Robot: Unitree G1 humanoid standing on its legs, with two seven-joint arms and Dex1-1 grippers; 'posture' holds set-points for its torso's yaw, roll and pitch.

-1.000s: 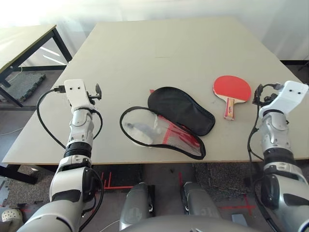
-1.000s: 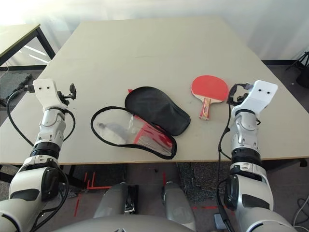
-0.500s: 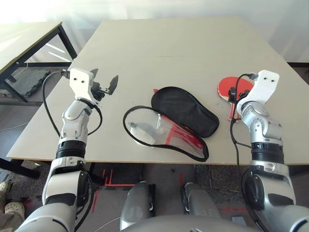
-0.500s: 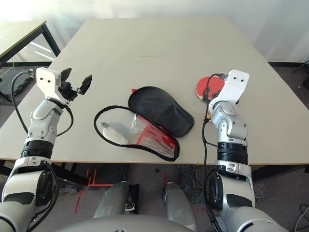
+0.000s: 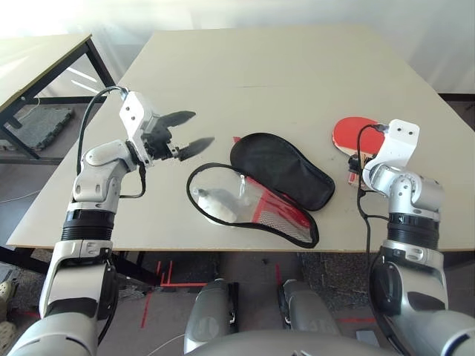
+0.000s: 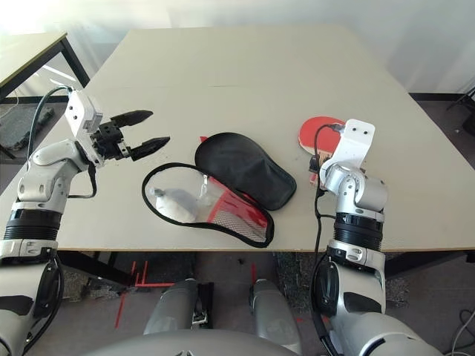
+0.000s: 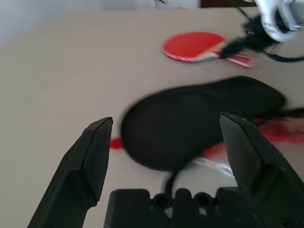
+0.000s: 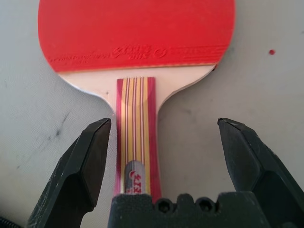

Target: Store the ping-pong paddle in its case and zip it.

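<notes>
Nearest the robot, at about 6 o'clock on the table (image 5: 297,67), the case (image 5: 278,169) lies unzipped: its red, mesh-lined half spread toward the near edge, the black half folded back behind it. A small whitish pouch (image 5: 214,202) sits on the clear lining at the open mouth.

At 4 o'clock the right gripper (image 8: 164,156) hangs over the handle of the ping-pong paddle (image 8: 135,33), both fingers spread as wide as they go and empty, the striped handle running up between them without visible contact. The paddle's red face lies beyond, at about 2 o'clock, flat on the table and well apart from the case.

At 9 o'clock the left gripper (image 5: 185,132) is raised and pointed toward the case, its 2 fingers also fully spread and holding nothing.

The step in hand looks like the pick of the paddle, step 1 of the task. Next, I judge, the right gripper should sink and close on the handle, while the left steadies the case mouth.
</notes>
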